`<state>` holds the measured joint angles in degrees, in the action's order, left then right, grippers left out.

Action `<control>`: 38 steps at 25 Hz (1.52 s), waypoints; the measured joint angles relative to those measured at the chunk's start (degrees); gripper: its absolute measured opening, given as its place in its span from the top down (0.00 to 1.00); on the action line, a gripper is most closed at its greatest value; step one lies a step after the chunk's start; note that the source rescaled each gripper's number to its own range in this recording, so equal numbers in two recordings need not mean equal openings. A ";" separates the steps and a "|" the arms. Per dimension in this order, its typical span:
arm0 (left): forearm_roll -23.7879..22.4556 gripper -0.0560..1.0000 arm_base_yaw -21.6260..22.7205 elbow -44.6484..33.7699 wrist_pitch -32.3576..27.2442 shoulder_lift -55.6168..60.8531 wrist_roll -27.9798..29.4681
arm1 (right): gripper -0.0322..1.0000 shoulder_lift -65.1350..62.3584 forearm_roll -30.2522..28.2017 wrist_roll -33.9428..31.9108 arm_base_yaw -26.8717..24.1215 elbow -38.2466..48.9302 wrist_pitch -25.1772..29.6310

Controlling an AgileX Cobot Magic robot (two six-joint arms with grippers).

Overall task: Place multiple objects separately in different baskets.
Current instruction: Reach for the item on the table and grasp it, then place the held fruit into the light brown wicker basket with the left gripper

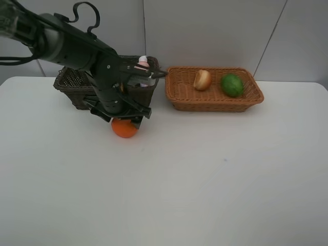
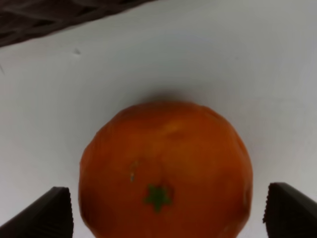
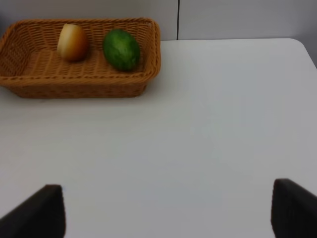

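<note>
The orange mandarin [image 1: 124, 128] sits on the white table in front of the dark brown basket [image 1: 72, 84]. My left gripper [image 1: 123, 119] is lowered over it. In the left wrist view the mandarin [image 2: 166, 168] lies between the open fingers [image 2: 44, 213], with a small gap on each side. The small pink white-capped bottle [image 1: 143, 64] stands in the dark basket's right end. The light tan basket [image 1: 215, 105] holds the peach-like fruit [image 1: 202, 79] and the green lime [image 1: 232, 84]. My right gripper [image 3: 168, 213] is open and empty over bare table. The green bottle and the mauve cup are hidden.
The left arm [image 1: 77, 46] reaches over the dark basket and hides much of its inside. The dark basket's edge [image 2: 49, 15] lies just beyond the mandarin. In the right wrist view the tan basket [image 3: 74, 89] with peach [image 3: 73, 42] and lime [image 3: 121, 49] lies far ahead.
</note>
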<state>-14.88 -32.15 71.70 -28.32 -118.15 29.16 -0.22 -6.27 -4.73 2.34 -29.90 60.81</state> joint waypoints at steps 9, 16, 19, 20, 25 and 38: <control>-1.30 0.00 0.00 0.00 2.28 -1.02 -0.12 | 0.16 0.00 0.00 0.00 0.00 0.00 0.00; -1.48 0.00 0.00 0.00 3.59 -2.19 -0.22 | 0.16 0.00 0.00 0.00 0.00 0.00 0.00; -1.48 0.00 0.00 0.00 3.65 -3.38 -0.80 | 0.16 0.00 0.00 0.00 0.00 0.00 0.00; -1.48 0.00 0.00 0.00 3.85 -3.65 -0.96 | 0.16 0.00 0.00 0.00 0.00 0.00 0.00; -1.48 0.00 0.00 0.00 4.15 -4.04 -1.25 | 0.16 0.00 0.00 0.00 0.00 0.00 0.00; -1.30 0.06 -0.05 0.00 3.71 -4.04 -2.82 | 0.16 0.00 0.00 0.00 0.00 0.00 0.00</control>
<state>-16.18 -32.20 71.70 -24.61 -122.19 26.34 -0.22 -6.27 -4.73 2.34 -29.90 60.81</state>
